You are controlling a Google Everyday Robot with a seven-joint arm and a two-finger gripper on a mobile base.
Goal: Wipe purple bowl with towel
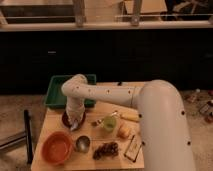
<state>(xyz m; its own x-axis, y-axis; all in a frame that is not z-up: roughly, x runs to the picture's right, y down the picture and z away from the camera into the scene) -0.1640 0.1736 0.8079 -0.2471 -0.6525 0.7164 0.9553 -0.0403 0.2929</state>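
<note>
Nearest on the wooden desk (50,122): one orange bowl (56,148), one small metal cup (82,144), a dark clump (106,149) and a flat packet (133,148), its print too small to read. Mid-desk, one green cup (109,123) and one yellowish fruit (124,131). Over at the left, the tool (75,123) points straight down into the purple bowl (67,120), pale towel (75,115) bunched around it; grip cannot be told. Behind sits one green tray (59,93).
</note>
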